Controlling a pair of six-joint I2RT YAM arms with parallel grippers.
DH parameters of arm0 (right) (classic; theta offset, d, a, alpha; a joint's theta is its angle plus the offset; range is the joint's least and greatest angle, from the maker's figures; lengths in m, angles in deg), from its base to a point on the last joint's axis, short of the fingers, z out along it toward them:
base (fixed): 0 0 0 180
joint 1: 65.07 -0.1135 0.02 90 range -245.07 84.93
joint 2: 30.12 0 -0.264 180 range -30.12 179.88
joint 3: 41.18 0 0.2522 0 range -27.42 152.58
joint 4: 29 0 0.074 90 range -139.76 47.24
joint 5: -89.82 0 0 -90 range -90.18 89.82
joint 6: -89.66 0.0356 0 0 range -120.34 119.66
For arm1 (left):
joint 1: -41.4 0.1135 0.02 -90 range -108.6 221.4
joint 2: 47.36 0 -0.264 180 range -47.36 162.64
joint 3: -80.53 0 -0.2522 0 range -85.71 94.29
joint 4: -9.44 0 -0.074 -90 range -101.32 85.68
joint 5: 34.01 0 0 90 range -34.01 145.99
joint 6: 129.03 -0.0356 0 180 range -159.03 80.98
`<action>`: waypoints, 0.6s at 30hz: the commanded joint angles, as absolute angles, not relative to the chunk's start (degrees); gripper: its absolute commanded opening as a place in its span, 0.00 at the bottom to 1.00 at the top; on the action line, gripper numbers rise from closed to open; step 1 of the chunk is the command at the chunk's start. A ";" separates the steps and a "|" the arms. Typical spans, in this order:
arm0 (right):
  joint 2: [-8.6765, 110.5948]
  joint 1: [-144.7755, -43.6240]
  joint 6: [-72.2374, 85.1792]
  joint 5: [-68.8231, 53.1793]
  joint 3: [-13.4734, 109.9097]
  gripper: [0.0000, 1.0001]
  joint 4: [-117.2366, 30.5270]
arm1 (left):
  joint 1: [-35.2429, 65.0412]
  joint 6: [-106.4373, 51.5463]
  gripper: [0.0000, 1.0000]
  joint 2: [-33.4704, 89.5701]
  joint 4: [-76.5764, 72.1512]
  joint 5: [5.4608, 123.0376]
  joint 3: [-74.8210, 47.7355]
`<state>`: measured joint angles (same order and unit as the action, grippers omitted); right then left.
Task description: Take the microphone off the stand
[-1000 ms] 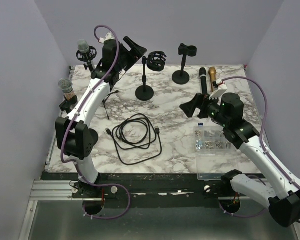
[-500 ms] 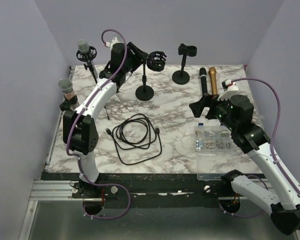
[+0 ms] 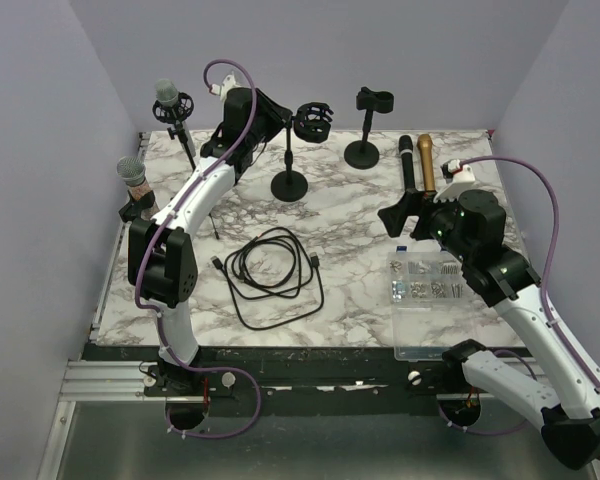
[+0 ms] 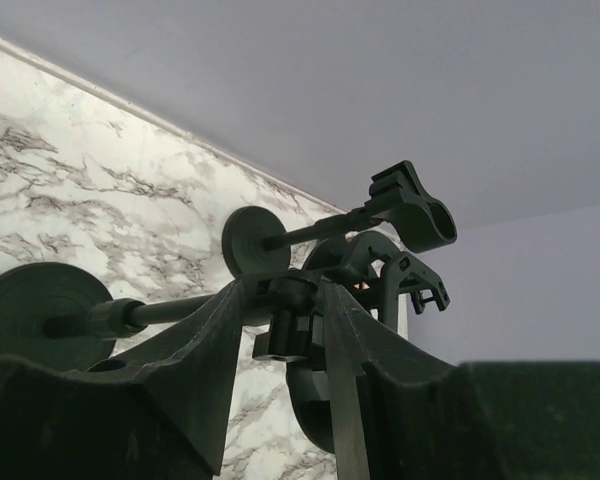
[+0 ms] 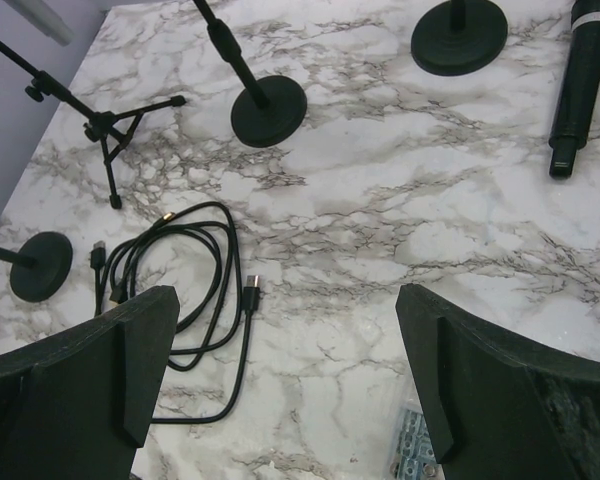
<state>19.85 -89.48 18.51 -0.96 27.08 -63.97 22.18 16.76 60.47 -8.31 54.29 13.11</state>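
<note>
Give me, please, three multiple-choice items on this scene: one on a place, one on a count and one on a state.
1. Where on the table does the coiled black cable lie?
A. the far right corner
B. the middle, between the two arms
C. hard against the left edge

2. How many microphones lie flat on the table?
A. one
B. two
C. four

3. How do the right gripper's jaws stand?
A. wide open, holding nothing
B. shut on the cable
C. shut on a microphone

Answers:
1 B, as the top view shows the coil mid-table.
2 B, as a black microphone and a gold microphone lie side by side at the far right.
3 A, as the right wrist view shows only the table and things lying on it in the wide gap between the jaws.
</note>
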 commanded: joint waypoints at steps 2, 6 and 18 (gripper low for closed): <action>20.75 -89.51 17.81 -2.27 28.31 1.00 -64.56 | 21.56 15.56 0.38 61.74 -5.79 54.47 10.27; 21.27 -89.46 18.03 -2.47 28.39 1.00 -64.55 | 21.27 13.68 0.37 61.46 -5.08 53.11 6.73; 23.03 -89.50 19.03 -2.80 26.49 1.00 -63.40 | 20.65 11.72 0.33 62.13 -5.21 50.89 -2.70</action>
<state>22.17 -89.48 18.64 -1.42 27.04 -63.88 21.13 14.38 59.32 4.94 52.02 3.37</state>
